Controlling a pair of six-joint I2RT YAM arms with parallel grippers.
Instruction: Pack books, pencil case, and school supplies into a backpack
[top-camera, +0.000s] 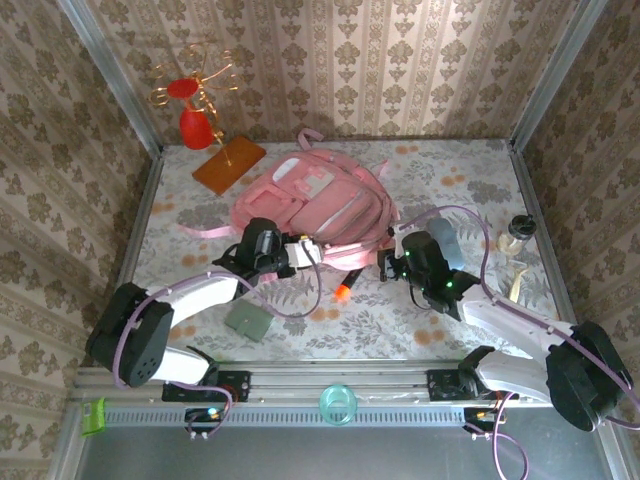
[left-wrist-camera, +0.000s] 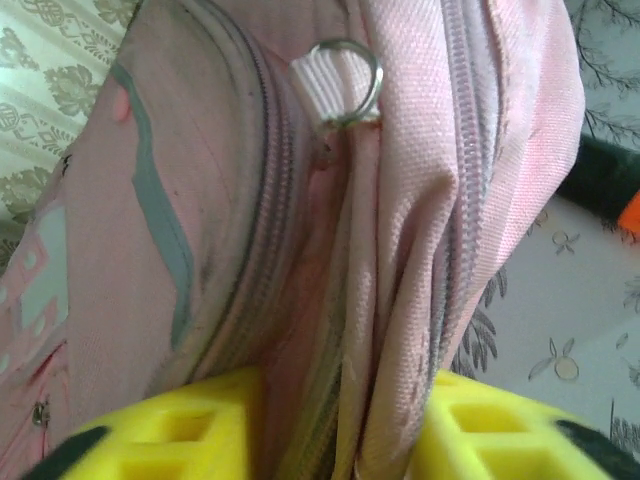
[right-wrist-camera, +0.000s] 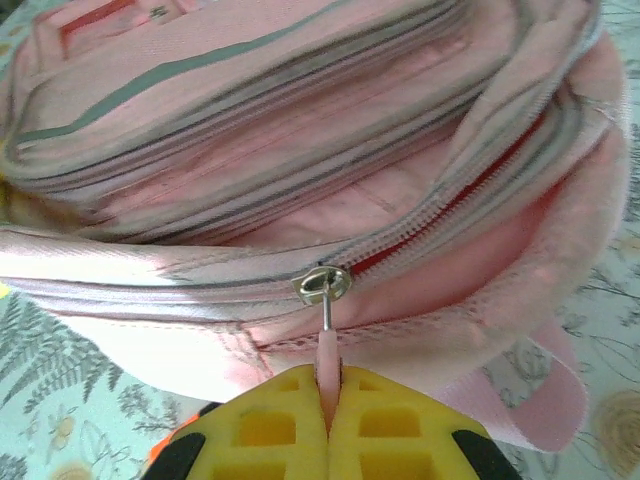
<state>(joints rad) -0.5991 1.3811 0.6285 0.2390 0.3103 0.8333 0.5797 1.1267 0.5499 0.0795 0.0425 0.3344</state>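
Where the left gripper (left-wrist-camera: 340, 425) meets the mid-table backpack (top-camera: 310, 200) at its 7 o'clock edge, the jaws straddle a fabric fold, partly apart; whether they pinch it I cannot tell. The marker (top-camera: 343, 291) lies at 6 o'clock. The right gripper (right-wrist-camera: 328, 410), at 4 o'clock, is clamped on the zipper pull (right-wrist-camera: 327, 350).

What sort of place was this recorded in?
Probably a staged robot test booth, not a real room: wallpapered panels in a metal frame, a floral-covered table, and two robot arms bolted to a rail.
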